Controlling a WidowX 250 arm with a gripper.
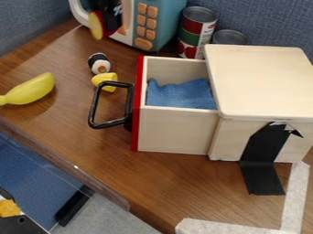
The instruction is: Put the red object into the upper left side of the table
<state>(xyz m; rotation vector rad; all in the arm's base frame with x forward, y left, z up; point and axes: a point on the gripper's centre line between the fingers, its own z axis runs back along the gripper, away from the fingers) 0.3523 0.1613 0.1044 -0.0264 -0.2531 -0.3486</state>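
My black gripper [110, 17] hangs at the upper left, in front of the toy microwave. It is shut on the red object [100, 28], which has a pale yellow face turned to the left and a red rim. The object is at the upper left part of the wooden table [67, 50]; whether its lower edge touches the tabletop I cannot tell.
Below the gripper lie a sushi-like toy [99, 63] and a small yellow piece [105, 81]. A yellow banana [30, 90] lies left. The wooden box's open drawer [177, 130] holds blue cloth [180, 94]. Behind stand the microwave [160, 20] and cans [196, 31].
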